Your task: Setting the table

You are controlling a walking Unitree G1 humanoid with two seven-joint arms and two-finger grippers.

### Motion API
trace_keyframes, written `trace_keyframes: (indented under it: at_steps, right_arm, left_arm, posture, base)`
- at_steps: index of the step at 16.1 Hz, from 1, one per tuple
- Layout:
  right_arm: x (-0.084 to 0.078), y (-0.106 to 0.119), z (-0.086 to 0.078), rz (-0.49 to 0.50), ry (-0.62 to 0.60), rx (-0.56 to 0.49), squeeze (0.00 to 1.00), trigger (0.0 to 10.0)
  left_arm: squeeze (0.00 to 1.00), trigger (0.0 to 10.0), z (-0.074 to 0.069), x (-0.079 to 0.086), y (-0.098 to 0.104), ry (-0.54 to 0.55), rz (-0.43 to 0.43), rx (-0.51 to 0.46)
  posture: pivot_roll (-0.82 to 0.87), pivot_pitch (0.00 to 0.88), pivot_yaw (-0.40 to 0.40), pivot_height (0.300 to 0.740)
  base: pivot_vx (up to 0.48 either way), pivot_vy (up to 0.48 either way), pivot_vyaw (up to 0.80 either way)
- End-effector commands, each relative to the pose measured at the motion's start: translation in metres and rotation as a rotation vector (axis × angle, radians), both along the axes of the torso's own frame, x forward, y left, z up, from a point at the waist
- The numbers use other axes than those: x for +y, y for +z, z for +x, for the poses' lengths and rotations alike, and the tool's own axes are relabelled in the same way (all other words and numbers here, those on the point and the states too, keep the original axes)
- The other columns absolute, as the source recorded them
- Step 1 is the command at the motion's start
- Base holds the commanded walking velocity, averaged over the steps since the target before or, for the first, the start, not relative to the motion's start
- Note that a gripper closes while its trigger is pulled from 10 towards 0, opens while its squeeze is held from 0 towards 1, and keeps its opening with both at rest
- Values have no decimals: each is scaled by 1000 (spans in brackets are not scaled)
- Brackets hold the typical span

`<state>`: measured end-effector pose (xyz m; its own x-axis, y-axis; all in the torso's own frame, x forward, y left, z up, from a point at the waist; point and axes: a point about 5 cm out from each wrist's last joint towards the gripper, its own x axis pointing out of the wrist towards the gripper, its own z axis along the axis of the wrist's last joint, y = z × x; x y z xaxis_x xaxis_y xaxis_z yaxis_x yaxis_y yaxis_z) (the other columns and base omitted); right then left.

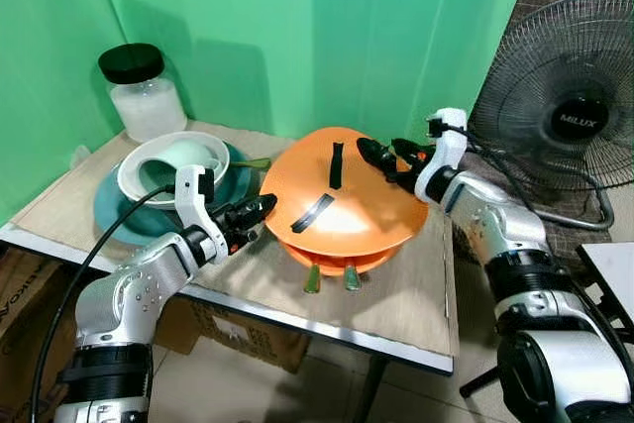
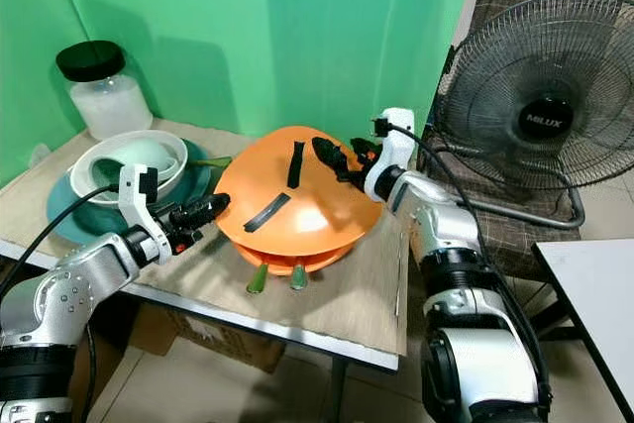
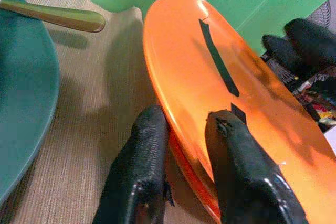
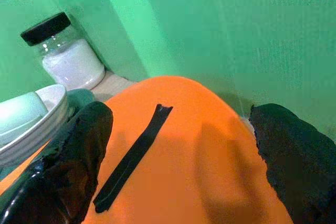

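Observation:
An upturned orange plate [image 1: 342, 195] with two black tape strips lies over a second orange plate [image 1: 337, 263] at the middle of the table [image 1: 406, 289]. Two green utensil handles [image 1: 313, 279] stick out from between them toward the front. My left gripper [image 1: 260, 211] is at the upper plate's left rim, one finger [image 3: 144, 156] under the rim and the other on top, partly open around it. My right gripper [image 1: 388, 158] is at the plate's back right, open, its fingers [image 4: 84, 140] spread wide over the plate's top.
A teal plate [image 1: 114, 213] at the left holds a white bowl [image 1: 163, 183] with a mint cup [image 1: 186, 158] lying inside it and a greenish spoon [image 3: 52, 15] beside it. A black-lidded jar [image 1: 144, 91] stands in the back corner. A floor fan [image 1: 570, 116] stands right of the table.

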<state>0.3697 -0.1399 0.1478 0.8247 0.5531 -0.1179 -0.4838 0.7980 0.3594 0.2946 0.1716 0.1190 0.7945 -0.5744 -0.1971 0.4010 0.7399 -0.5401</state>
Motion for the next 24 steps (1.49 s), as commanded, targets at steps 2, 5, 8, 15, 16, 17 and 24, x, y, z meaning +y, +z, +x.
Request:
trace_keyframes:
  at_steps: [2,5,8,15,16,17,24]
  right_arm:
    - [0,5,-1,-23,22,-26,816,10000]
    - [-2,10,-2,-13,3,-48,816,10000]
    - [-5,17,-3,6,-32,-72,812,10000]
    - [-18,33,2,44,-130,-118,804,10000]
    - [-19,34,2,51,-138,-119,804,10000]
    - [-22,35,2,61,-148,-115,812,10000]
    - [-41,20,3,175,-199,58,1000,10000]
  left_arm:
    - [0,0,1,2,2,5,4,6]
    - [0,0,0,8,1,39,-8,16]
    - [0,0,-1,12,5,54,-5,-2]
    - [0,0,4,14,19,158,-96,-56]
    - [0,0,4,15,21,168,-111,-63]
    - [0,0,6,16,26,185,-149,-80]
    - [0,0,5,20,46,195,-360,-158]
  posture:
    - [-88,0,14,740]
    - [-84,0,15,740]
    - [-73,0,15,740]
    - [-75,0,12,740]
    - [-77,0,11,740]
    - [-78,0,11,740]
    - [-83,0,2,740]
  base:
    - [0,0,0]
    - [0,0,0]
    - [0,0,0]
    - [0,0,0]
    - [0,0,0]
    - [0,0,0]
    - [0,0,0]
